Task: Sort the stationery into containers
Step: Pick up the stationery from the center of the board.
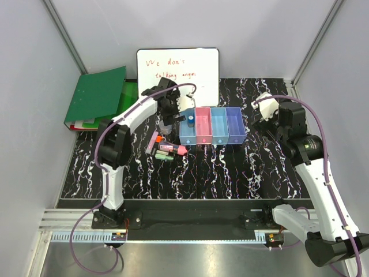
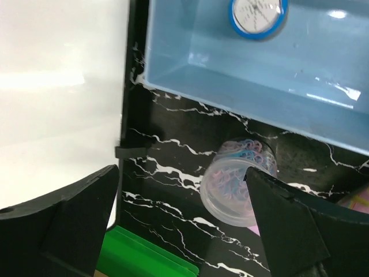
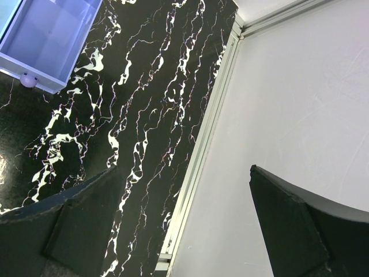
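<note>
The containers (image 1: 211, 127) are four joined bins: light blue, pink, light blue and purple-blue. A small blue-capped bottle (image 1: 189, 122) stands in the leftmost bin (image 2: 242, 69) and also shows in the left wrist view (image 2: 256, 14). My left gripper (image 1: 166, 126) hangs open just left of that bin. In the left wrist view (image 2: 181, 231) a clear round piece (image 2: 233, 187) with coloured bands inside lies on the table against the right finger (image 2: 288, 231), not gripped. Pink, orange and green sticks (image 1: 164, 150) lie in a cluster nearer me. My right gripper (image 1: 259, 111) is open and empty right of the bins (image 3: 184, 225).
A whiteboard (image 1: 177, 72) with red writing stands behind the bins and shows at the left of the left wrist view (image 2: 57, 86). A green folder (image 1: 95, 95) lies at the back left. The cell wall and table rail (image 3: 202, 156) are beyond my right gripper. The purple bin's corner (image 3: 46, 40) shows there.
</note>
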{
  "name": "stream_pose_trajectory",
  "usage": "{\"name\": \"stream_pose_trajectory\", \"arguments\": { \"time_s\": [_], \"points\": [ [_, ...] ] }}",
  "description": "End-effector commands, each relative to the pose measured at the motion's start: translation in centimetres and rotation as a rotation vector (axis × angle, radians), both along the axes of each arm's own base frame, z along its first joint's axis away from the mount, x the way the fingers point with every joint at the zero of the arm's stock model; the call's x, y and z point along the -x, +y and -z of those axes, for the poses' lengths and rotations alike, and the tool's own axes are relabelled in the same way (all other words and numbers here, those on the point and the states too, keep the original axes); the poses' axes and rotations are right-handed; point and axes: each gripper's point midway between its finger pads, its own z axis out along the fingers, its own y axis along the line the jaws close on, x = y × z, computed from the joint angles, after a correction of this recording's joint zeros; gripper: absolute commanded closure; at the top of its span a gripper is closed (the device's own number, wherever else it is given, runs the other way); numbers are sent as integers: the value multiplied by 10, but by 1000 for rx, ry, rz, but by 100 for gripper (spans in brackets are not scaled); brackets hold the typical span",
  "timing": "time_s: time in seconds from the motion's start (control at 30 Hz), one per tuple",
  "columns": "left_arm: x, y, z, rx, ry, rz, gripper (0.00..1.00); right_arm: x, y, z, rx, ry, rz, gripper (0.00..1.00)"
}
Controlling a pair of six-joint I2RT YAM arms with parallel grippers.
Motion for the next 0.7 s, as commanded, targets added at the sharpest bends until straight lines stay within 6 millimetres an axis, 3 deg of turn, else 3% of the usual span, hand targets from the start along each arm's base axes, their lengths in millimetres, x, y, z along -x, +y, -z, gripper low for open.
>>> {"name": "stream_pose_trajectory", "arguments": {
  "time_s": [0.0, 0.67],
  "points": [
    [0, -4, 1, 12, 28, -20, 1, -1, -1, -13, -11, -41, 8, 1],
    [19, 20, 15, -57, 99, -16, 2, -4, 0, -17, -10, -45, 5, 1]
  ]
}}
